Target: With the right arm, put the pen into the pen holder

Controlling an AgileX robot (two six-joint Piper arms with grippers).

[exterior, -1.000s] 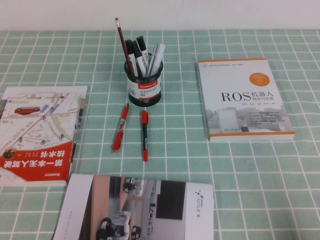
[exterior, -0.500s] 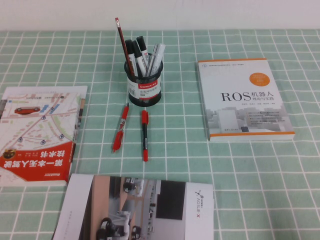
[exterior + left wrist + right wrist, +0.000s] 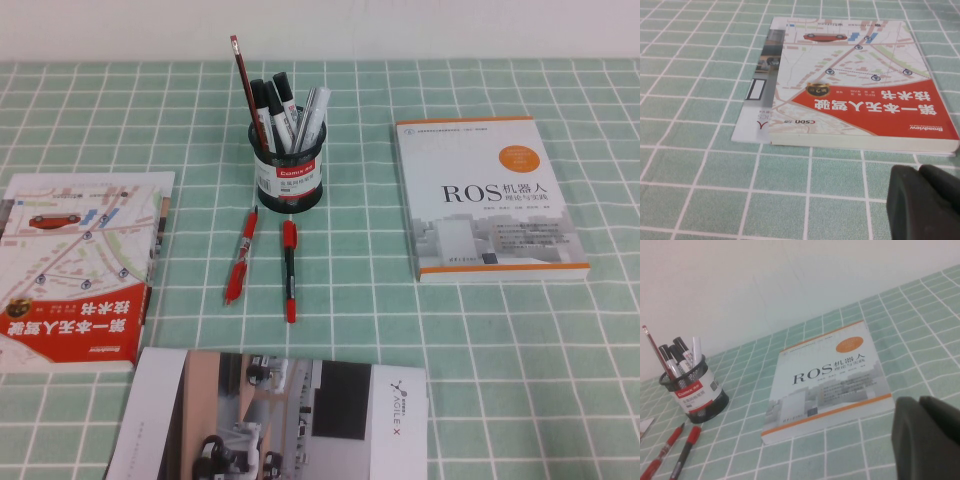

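Observation:
The pen [image 3: 289,270], red at both ends with a black middle, lies on the green checked cloth just in front of the pen holder [image 3: 288,170], a black mesh cup with a red "Comix" label that holds several markers and a pencil. Both also show in the right wrist view: the pen [image 3: 686,450] and the pen holder [image 3: 697,390]. My right gripper [image 3: 920,402] is shut and empty, drawn back at the front, well to the right of the pen. My left gripper [image 3: 920,172] is shut and empty, drawn back in front of the red and white book. Neither arm shows in the high view.
An all-red pen [image 3: 240,256] lies just left of the pen. A white ROS book [image 3: 485,200] lies at the right, a red and white map book [image 3: 80,270] at the left, and a brochure [image 3: 280,415] at the front.

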